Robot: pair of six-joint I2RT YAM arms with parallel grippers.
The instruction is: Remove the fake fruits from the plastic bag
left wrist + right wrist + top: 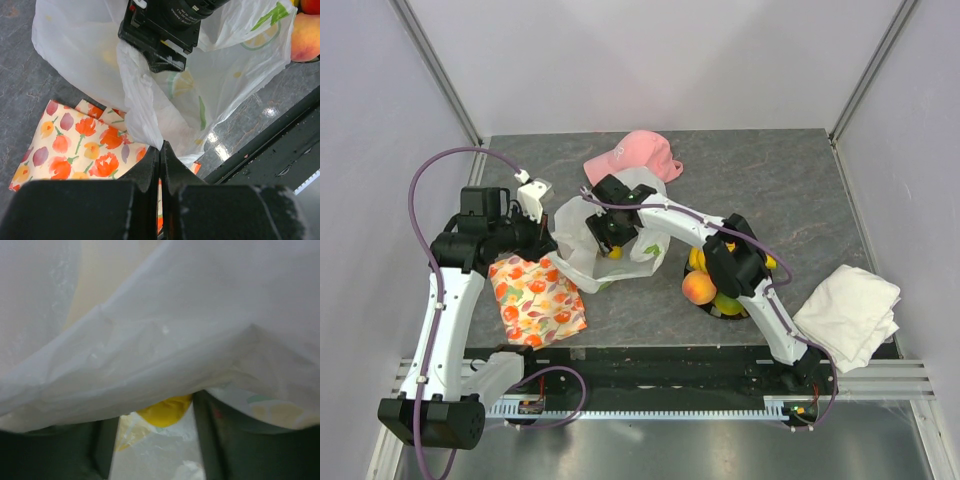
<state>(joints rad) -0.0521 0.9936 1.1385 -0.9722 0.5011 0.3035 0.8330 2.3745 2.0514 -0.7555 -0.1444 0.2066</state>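
Grey table [770, 190]. Bag [575, 235] mid-table. Left gripper [161, 147] pressed together, pinching bag's edge. Right gripper [611, 238] inside bag, fingers spread, yellow fruit [162, 412] between tips. Right of bag: black dish [745, 314] holding peach [698, 288], bananas [697, 258], lime [725, 303].

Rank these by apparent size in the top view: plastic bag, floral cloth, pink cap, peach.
1. plastic bag, partly hidden by the arm
2. floral cloth, close behind
3. pink cap
4. peach
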